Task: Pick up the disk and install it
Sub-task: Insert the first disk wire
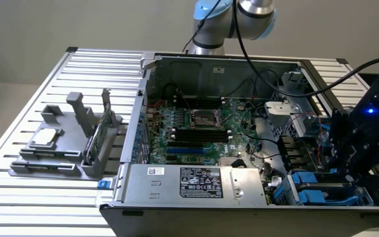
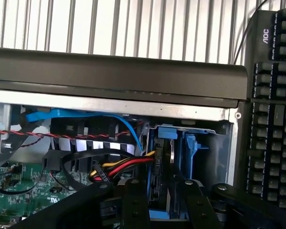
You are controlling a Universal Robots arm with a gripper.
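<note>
Gripper (image 2: 159,210) fingers straddle the disk (image 2: 158,171), not yet clamping it edgewise inside the computer case (image 1: 176,217) drive bay; rigid, probably heavy metal, best held by its blue rails.

One open computer case (image 1: 242,148) sits on one slatted tabletop (image 1: 57,197). One grey holder (image 1: 64,143) carries one chip (image 1: 47,137) and one green card (image 1: 96,136). One keyboard (image 2: 271,109) lies beside the case. One robot arm (image 1: 232,19) carries one gripper (image 1: 357,148).
</note>
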